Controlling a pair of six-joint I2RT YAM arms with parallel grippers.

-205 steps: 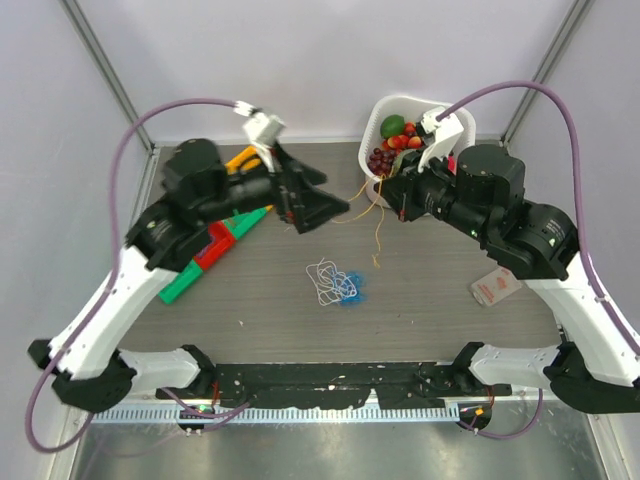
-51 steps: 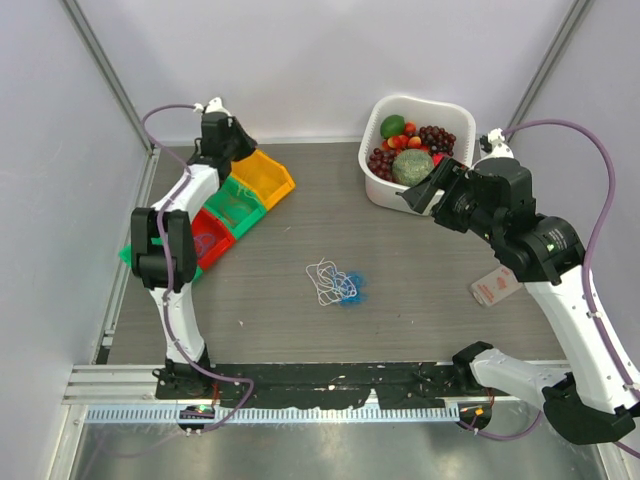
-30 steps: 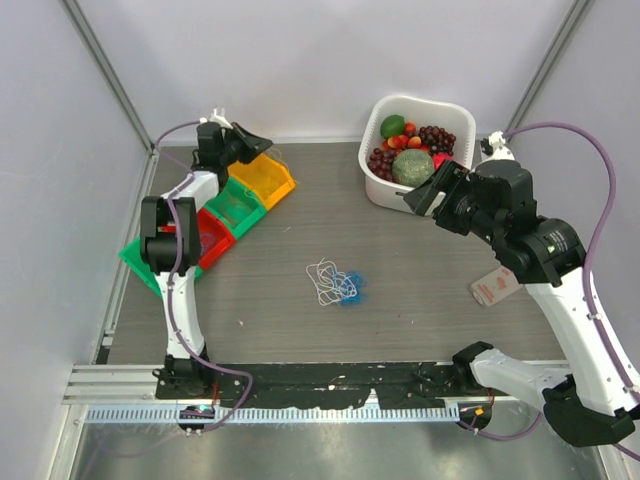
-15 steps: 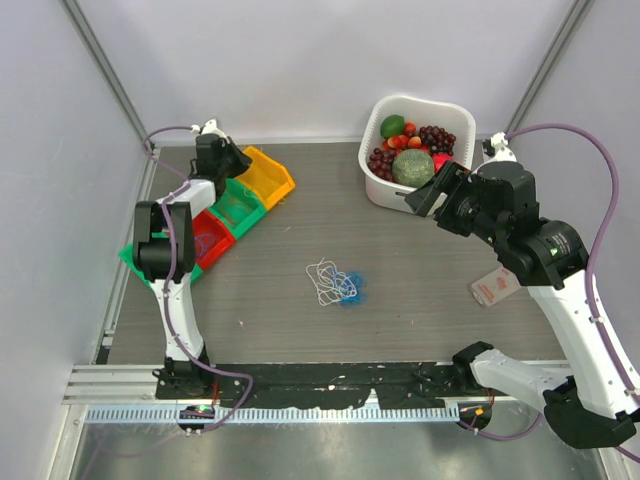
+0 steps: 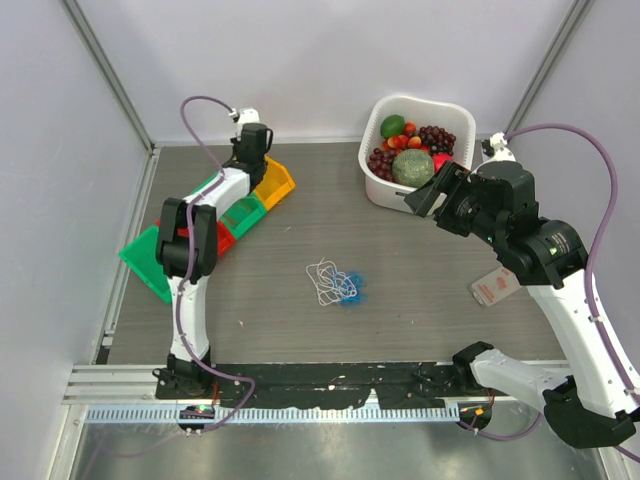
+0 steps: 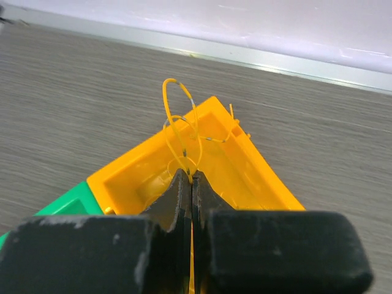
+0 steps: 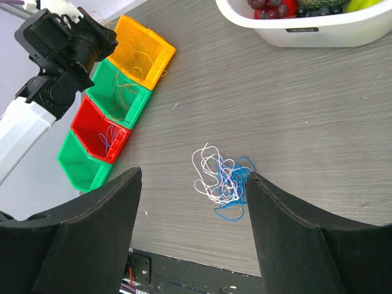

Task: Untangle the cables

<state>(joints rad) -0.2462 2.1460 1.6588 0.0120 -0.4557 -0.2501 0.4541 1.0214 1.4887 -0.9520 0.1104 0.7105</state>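
**Finding: yellow wire pinched over its bin, knot unattended at table centre**

Top view: My left gripper [image 5: 252,150] is reached out to 11 o'clock over the yellow bin [image 5: 275,185], which heads a row with a green bin [image 5: 240,215] and a red bin [image 5: 222,240]. My right gripper [image 5: 432,192] hangs at 2 o'clock, just beside the white basket [image 5: 378,185]. The cable bunch [image 5: 335,283] lies on the table [image 5: 450,330] near the middle, well apart from both grippers.

Left wrist view: My fingers are closed flat together, pinching a yellow wire [image 6: 182,125] at their very tips. Its loops stand above the bin's interior, one strand reaching toward the far rim at 1 o'clock.

Right wrist view: My jaws stand wide and hold nothing. The bunch shows between them but far below, white and blue strands interlaced. Each bin in the row except the green one at the near end already holds a few thin strands.

Risks, in my judgement:
- On release the springy loop may cling to a finger or flip over the rim — the grip is thin and the wire stiff.
- A wide grab at the knot may take several strands at once and drag the whole bunch rather than free one.
- The right arm sits close to the basket — a careless swing could nudge it.
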